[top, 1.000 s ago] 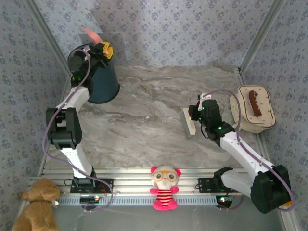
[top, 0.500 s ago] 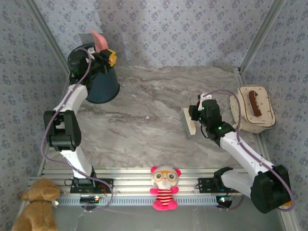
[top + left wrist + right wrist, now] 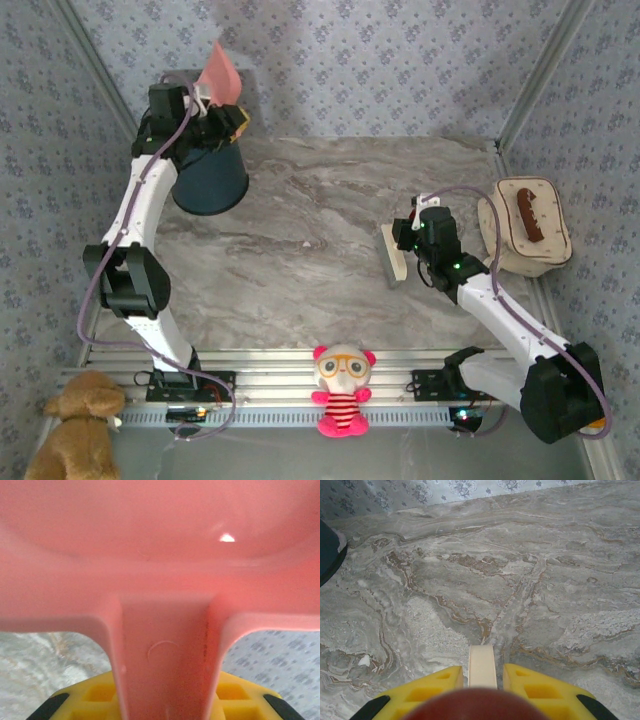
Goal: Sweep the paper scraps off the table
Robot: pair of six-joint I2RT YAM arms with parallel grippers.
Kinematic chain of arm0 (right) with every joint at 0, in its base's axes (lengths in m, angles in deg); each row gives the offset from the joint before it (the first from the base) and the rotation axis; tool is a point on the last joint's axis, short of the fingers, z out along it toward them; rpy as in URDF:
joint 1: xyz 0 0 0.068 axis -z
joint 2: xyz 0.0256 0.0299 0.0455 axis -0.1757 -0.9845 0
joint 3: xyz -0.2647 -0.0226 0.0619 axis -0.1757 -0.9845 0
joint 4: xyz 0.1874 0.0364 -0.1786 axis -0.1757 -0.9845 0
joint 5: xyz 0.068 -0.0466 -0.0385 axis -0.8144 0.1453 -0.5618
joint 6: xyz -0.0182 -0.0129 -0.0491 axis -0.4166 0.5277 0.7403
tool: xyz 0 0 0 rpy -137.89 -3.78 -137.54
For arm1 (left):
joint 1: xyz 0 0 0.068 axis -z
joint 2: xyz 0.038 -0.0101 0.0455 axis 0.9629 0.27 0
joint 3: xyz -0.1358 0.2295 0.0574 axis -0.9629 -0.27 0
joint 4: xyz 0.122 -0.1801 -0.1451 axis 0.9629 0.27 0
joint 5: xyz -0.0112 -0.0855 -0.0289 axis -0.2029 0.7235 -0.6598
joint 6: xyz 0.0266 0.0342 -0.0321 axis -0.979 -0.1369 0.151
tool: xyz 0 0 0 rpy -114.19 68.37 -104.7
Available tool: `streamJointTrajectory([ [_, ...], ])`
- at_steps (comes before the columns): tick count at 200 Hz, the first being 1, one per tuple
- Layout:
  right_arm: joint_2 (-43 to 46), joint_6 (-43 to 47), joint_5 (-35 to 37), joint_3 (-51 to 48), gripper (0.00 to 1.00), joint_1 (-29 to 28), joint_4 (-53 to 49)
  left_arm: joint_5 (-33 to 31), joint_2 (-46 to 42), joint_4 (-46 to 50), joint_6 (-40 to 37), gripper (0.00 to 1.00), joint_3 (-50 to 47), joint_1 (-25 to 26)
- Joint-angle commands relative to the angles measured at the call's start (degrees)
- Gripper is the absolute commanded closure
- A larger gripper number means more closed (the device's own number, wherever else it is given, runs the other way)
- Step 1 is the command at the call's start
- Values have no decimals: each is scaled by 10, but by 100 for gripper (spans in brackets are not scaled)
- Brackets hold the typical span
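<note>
Across the middle of the overhead view, the table (image 3: 300,250) lies as a grey-beige marble sheet with swirling veins, and the right wrist camera looks along the same veined surface (image 3: 520,580) toward the far wall. At its far-left corner stands a dark bin (image 3: 210,178), whose edge also clips the left side of the right wrist view (image 3: 327,550).

Above that bin I have the left gripper (image 3: 230,118) raised, its yellow fingers closed narrow on the handle of the pink dustpan (image 3: 218,74). The pan stands tipped up, higher than the bin's mouth, against the blue floral wall (image 3: 400,60). From the left wrist camera the pan's pink underside (image 3: 160,535) looms large, and its handle runs straight down between the fingers of the left gripper (image 3: 165,702).

On the right half of the table, the right gripper (image 3: 404,238) is clamped tight on a cream-coloured brush (image 3: 392,256), whose long head sits low over the marble; I cannot tell whether it touches. The right wrist view shows the cream strip (image 3: 482,665) pinched between the two yellow fingers of that gripper (image 3: 482,677).

Beyond the table's right edge rests a beige pouch (image 3: 545,250). Along the near aluminium rail (image 3: 260,365) sit a pink striped plush (image 3: 343,392) and, at the left corner, a brown teddy (image 3: 75,425).
</note>
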Motion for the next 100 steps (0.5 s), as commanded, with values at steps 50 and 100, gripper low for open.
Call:
streamJointTrajectory([
  [50,2,-10,-2,-6,100,6,26,-87,2,234,-265,100,67,49],
  [100,-1,-14,-4,-8,100,6,27,-180,28,312,-355,100,96,110],
])
